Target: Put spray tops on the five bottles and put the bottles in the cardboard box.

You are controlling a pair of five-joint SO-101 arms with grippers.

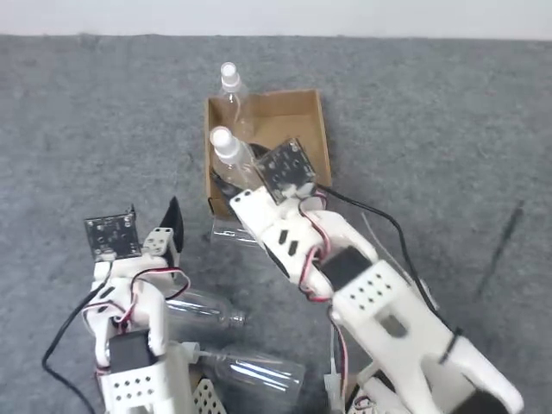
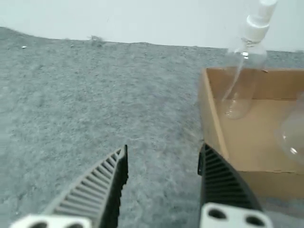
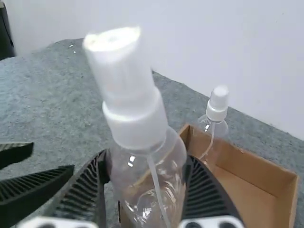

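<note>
The right pincer (image 3: 145,161) was clamped on a clear spray bottle (image 3: 142,142), one ribbed black finger against each side of its body. The bottle stood nearly upright in the grip, with its white spray top on and the dip tube visible inside. From the high view I saw it held at the near left corner of the cardboard box (image 1: 289,116), though I couldn't tell whether its base touched the box floor.

A second spray bottle (image 1: 233,97) stood upright in the far left corner of the box, also wearing a white top.

The left pincer (image 2: 164,149) was spread apart and held nothing. It sat over the grey felt table (image 1: 431,129) to the left of the box, near its front corner.

Closer to the arm bases, two clear bottles lay on their sides on the table. One (image 1: 207,309) lay just beside the left arm, and the other (image 1: 254,369) lay nearer still, between the two arms.
</note>
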